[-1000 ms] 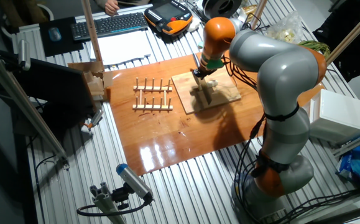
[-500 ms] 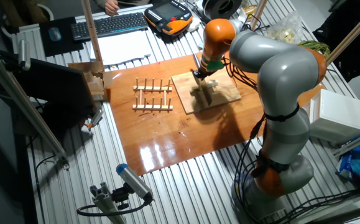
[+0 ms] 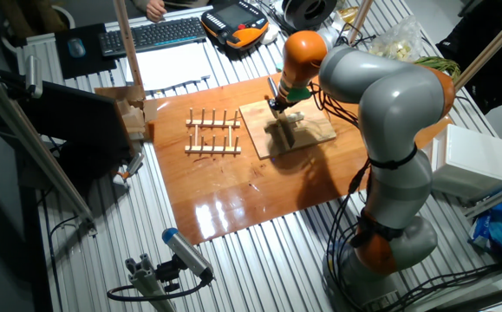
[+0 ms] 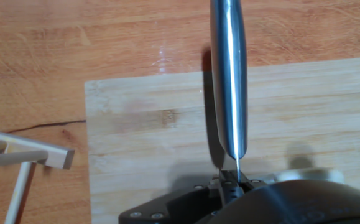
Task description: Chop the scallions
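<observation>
The gripper (image 3: 278, 104) clenches a knife (image 4: 228, 81) — handle pointing to 12 o'clock — over the cutting board (image 4: 148, 130); a pale scallion piece (image 3: 295, 116) lies beside it.

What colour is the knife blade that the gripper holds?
The knife blade is shiny silver-grey steel, over the pale wooden cutting board. The fixed camera shows it best.

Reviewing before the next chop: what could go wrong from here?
1. The hand view shows the knife over bare cutting board, with only a pale edge of the scallions off to the side, so a cut may miss.
2. The wooden rack sits near the board; a wide swing could hit it.
</observation>
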